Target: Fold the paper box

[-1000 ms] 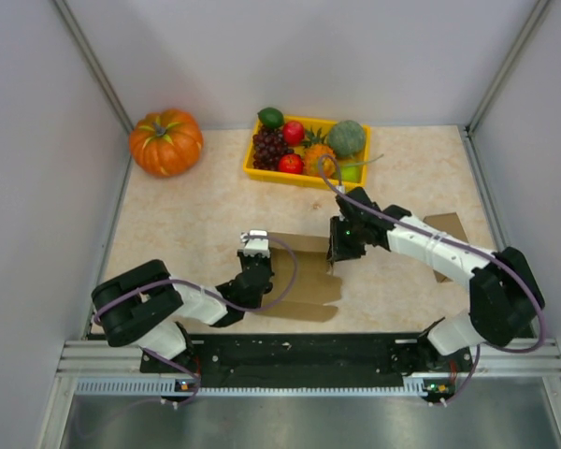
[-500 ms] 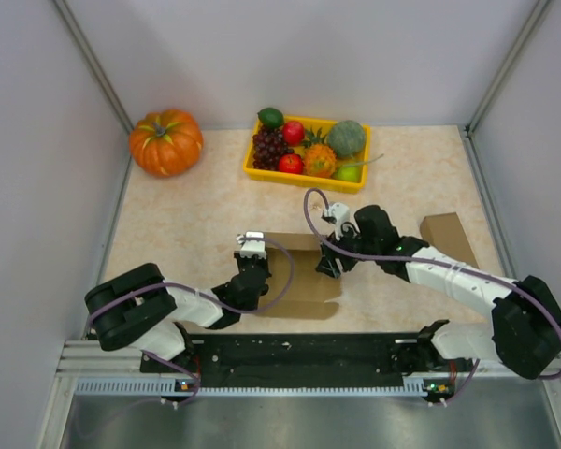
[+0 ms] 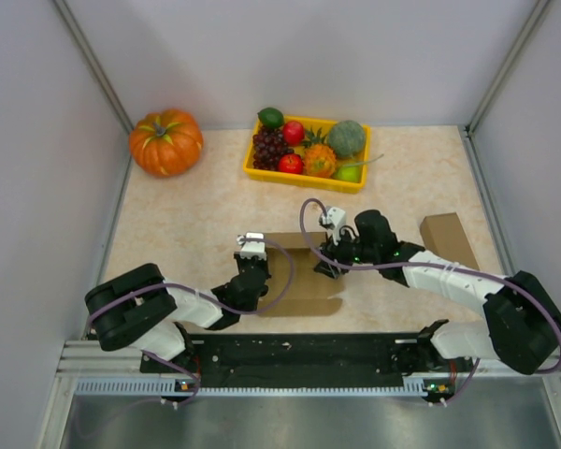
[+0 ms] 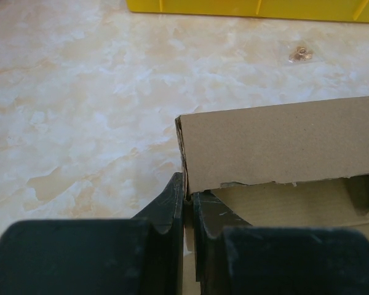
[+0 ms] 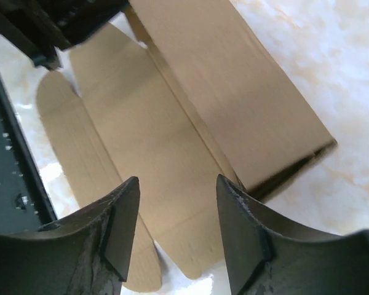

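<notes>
Left tool (image 4: 188,201) pinches the paper box (image 4: 283,144) corner.

A: Left arm (image 3: 182,301), right arm (image 3: 449,273): white link shells, bulky black joint housings.
B: Cables?
A: Thin purple cable (image 3: 291,269) off the left wrist; second purple cable (image 3: 302,220) off the right.
B: Fingers?
A: Matte black wedges. Left fingers (image 4: 170,206) show pale scratches; right fingers (image 5: 243,221) have grey, chipped edges.
B: Small white camera block (image 3: 253,245) on the left wrist.
</notes>
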Action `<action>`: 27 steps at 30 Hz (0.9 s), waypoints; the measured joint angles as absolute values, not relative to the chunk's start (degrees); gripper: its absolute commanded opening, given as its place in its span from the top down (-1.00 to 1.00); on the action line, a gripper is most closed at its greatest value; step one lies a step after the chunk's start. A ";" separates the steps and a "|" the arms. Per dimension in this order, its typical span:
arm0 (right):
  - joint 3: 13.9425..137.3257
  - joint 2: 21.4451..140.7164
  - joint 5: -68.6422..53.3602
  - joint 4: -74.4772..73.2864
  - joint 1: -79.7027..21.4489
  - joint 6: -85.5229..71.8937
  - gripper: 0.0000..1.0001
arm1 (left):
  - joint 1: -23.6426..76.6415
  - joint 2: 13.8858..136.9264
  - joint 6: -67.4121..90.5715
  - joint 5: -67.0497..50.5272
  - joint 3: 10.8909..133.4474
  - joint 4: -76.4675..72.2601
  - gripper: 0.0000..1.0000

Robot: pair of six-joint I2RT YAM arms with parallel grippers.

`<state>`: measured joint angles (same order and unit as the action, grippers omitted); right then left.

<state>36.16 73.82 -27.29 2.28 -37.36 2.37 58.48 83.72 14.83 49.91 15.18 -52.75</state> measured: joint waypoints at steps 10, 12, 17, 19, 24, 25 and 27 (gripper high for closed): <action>33.78 71.31 -13.32 2.63 -37.39 1.15 0.77 | 58.48 83.72 14.83 49.74 15.18 -52.90 1.00; 33.63 71.24 -11.31 2.63 -37.39 -0.38 0.74 | 58.48 83.72 14.83 49.74 15.18 -52.90 1.00; 31.00 70.52 -4.51 3.14 -37.43 -4.01 0.36 | 58.48 83.72 14.61 49.80 15.18 -52.84 1.00; 30.74 70.72 -2.55 2.66 -37.43 -4.71 0.26 | 58.48 83.72 14.57 49.76 15.18 -52.84 1.00; 30.81 71.44 -1.76 3.68 -37.45 -5.23 0.33 | 58.48 83.72 14.24 49.52 15.20 -52.82 1.00; 30.81 71.44 -1.76 3.66 -37.47 -5.32 0.42 | 58.48 83.72 14.24 49.50 15.20 -52.82 1.00; 30.83 71.40 -2.37 3.46 -37.50 -5.74 0.49 | 58.48 83.74 14.17 49.45 15.22 -52.69 1.00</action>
